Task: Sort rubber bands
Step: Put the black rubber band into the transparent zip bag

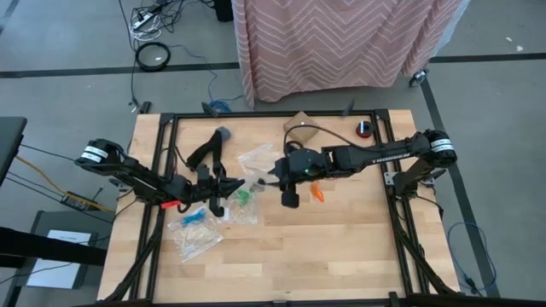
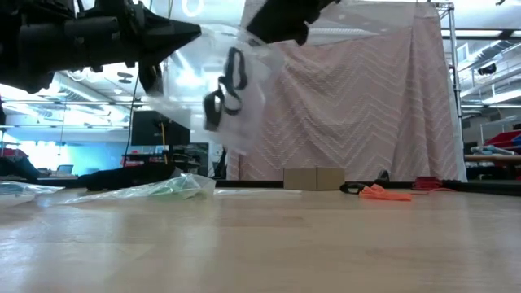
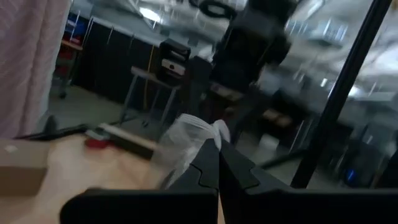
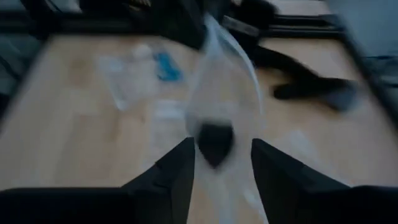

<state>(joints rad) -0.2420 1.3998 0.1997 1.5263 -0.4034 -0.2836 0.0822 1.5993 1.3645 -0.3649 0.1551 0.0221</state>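
From above, the wooden table (image 1: 281, 247) is seen with the left end effector (image 1: 223, 189) at centre-left, its fingers pressed together on the edge of a clear bag (image 1: 256, 159) that stretches toward the right end effector (image 1: 275, 176) at the centre. Green rubber bands (image 1: 243, 196) lie in a bag just beside the left end effector, blue rubber bands (image 1: 194, 219) in another bag nearer and further left, and orange rubber bands (image 1: 316, 193) loose on the table to the right. From table height, the clear bag (image 2: 236, 89) is seen raised off the table with black rubber bands (image 2: 225, 88) inside it. In the left wrist view, the closed fingers (image 3: 214, 177) are clamped on clear plastic (image 3: 189, 143). In the right wrist view, the fingers (image 4: 180, 168) stand apart, with the bag (image 4: 224, 93) and a dark clump (image 4: 214, 142) between them.
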